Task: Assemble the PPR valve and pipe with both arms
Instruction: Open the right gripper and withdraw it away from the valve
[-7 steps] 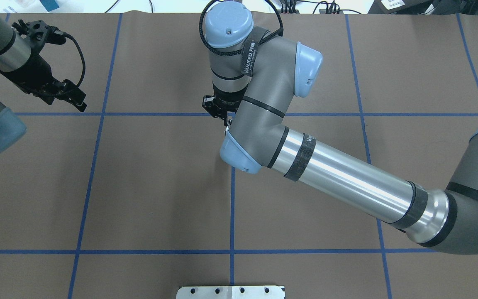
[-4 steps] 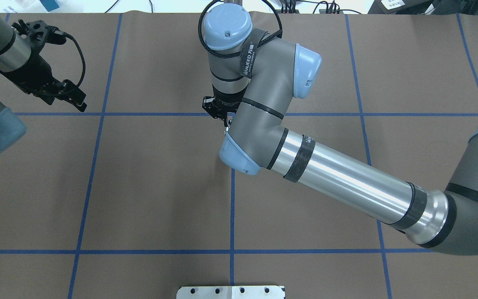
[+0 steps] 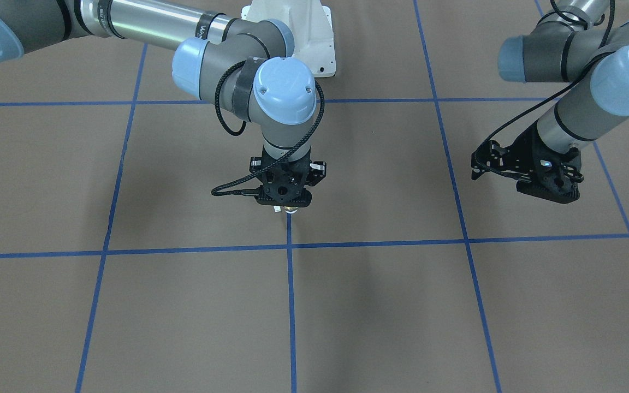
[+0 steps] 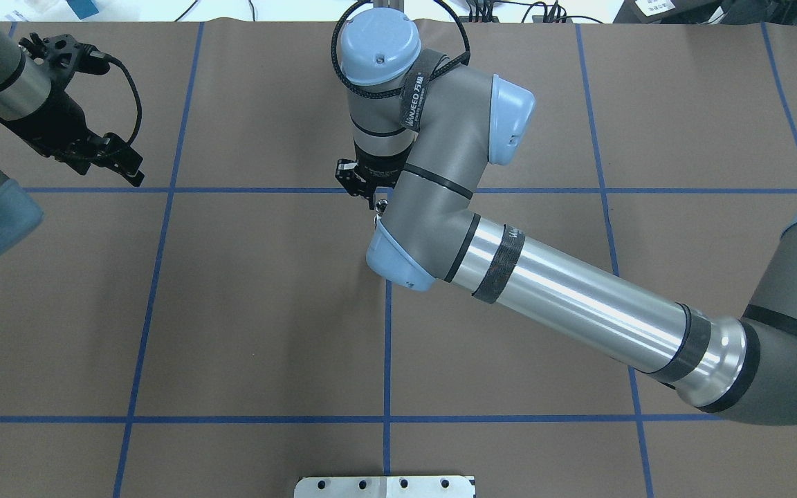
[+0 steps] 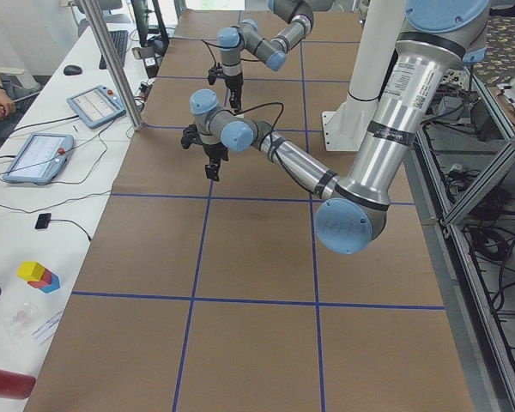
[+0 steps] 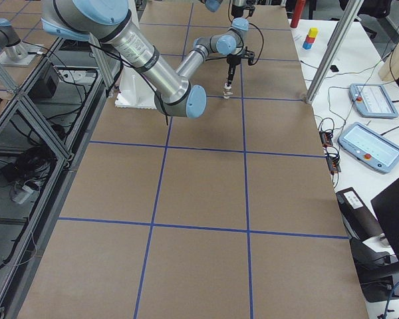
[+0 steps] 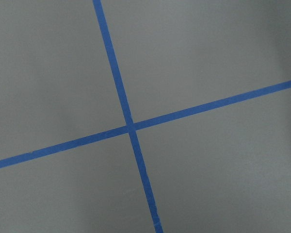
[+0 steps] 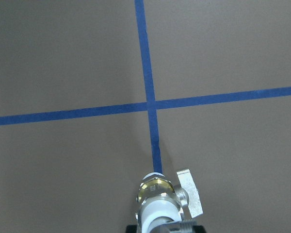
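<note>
Gripped PPR valve (image 8: pixel 155 204) in right gripper (image 3: pixel 288 205) close over table (image 4: pixel 246 311), left gripper (image 4: pixel 124 164) open; risked valve toppling and rolling if released tilted

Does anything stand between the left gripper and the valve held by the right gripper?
Nothing visible does: between the left gripper and the PPR valve lies only brown table cover with blue tape lines.
</note>
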Available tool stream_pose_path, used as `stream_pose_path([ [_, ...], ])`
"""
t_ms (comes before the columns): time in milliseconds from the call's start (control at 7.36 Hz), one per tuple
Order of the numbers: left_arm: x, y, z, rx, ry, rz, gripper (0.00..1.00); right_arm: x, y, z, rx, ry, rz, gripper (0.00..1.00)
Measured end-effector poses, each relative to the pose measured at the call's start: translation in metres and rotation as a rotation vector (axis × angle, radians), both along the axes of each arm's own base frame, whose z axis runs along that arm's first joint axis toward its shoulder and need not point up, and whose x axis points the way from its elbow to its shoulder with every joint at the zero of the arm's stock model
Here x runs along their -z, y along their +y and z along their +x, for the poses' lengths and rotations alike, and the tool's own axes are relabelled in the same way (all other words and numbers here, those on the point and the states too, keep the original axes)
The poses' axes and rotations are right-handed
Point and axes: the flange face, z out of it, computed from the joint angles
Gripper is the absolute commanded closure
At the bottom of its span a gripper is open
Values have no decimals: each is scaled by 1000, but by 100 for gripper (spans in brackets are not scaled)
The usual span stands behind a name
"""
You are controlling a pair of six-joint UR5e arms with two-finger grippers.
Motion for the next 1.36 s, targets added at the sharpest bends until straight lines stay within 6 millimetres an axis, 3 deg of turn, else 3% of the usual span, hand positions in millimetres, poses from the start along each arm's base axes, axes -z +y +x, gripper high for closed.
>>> stream_pose_path([
  [272, 0, 0, 0, 2, 0, -2, 1, 4, -3, 3, -6, -11, 4, 1],
  [544, 2, 0, 0, 2, 3, -2, 1, 8, -7, 27, -18, -56, 18, 1],
  [680, 5, 1, -1, 1, 9, 1, 1, -7, 0, 58, -26, -84, 25, 1],
  [951, 8, 11, -20, 14, 21, 17, 1, -71, 26, 151, -54, -114, 52, 1],
  [1223, -2, 38, -71, 49, 22, 50, 1, -140, 27, 242, -29, -99, 91, 1],
  [1359, -15, 55, -103, 50, 11, 83, 1, -188, 19, 292, 11, -75, 118, 1],
])
